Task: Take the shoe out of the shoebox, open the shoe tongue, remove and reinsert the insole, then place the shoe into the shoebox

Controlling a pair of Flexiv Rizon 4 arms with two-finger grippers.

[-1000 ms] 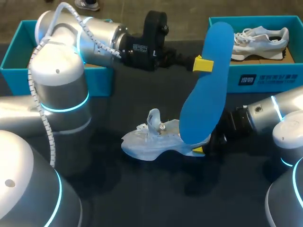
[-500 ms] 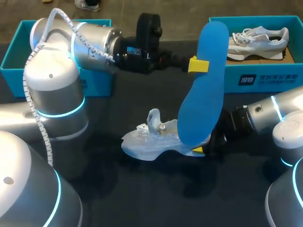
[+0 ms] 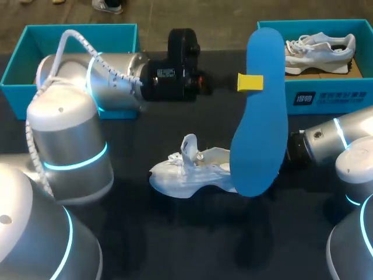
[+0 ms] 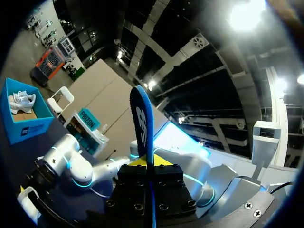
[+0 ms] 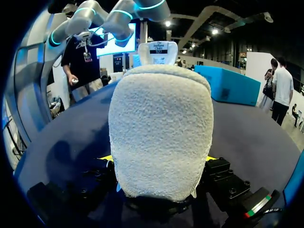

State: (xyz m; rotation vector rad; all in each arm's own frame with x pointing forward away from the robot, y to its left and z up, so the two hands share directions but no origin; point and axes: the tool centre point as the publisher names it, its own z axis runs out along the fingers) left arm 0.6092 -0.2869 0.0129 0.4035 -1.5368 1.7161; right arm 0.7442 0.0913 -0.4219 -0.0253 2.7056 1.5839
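The white shoe (image 3: 186,172) lies on the dark table near the middle, its tongue standing up. My left gripper (image 3: 250,82) is shut on the blue insole (image 3: 262,116), which hangs nearly upright above the shoe's heel end, clear of the shoe. In the left wrist view the insole (image 4: 141,118) stands edge-on between the shut fingers of my left gripper (image 4: 148,164). My right arm (image 3: 317,143) comes in low from the right, and the insole hides its gripper in the head view. In the right wrist view my right gripper (image 5: 159,159) grips the shoe's fuzzy heel (image 5: 159,118) from both sides.
A teal shoebox (image 3: 326,96) at the back right holds a second white shoe (image 3: 317,46). Another teal box (image 3: 14,67) stands at the back left, partly behind my left arm (image 3: 111,84).
The insole's lower end has swung right, so it now hangs more upright. My left arm has shifted. The shoe and right arm stayed put.
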